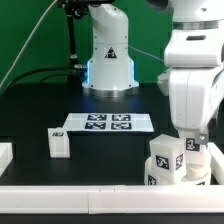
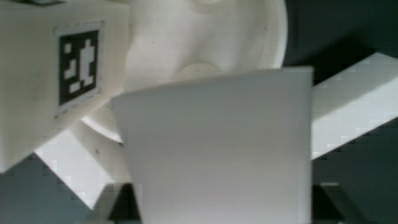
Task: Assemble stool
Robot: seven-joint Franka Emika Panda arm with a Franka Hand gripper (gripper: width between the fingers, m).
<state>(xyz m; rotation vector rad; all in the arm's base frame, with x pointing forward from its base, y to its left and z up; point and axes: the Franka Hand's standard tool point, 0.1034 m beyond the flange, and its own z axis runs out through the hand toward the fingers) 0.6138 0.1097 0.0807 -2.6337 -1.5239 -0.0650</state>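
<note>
The seat disc [image 2: 196,40] lies close under my wrist, its pale round face tipped up and one black-and-white tag [image 2: 80,60] on a white block standing on it. A white block, the held leg [image 2: 222,130], runs from between my fingers out to the disc's face. Whether its end sits in a socket I cannot tell, since the leg itself hides the joint.

My gripper [image 2: 222,205] is closed narrow on that leg, with a dark finger [image 2: 116,205] at each flank. In the exterior view it [image 1: 186,135] comes straight down over the tagged white parts at the near right of the table [image 1: 40,110], the forearm upright above.

A loose leg [image 1: 59,143] stands well apart at the near left. The marker board [image 1: 108,123] lies flat in the middle, and a white border rail [image 1: 80,195] runs along the near edge.
</note>
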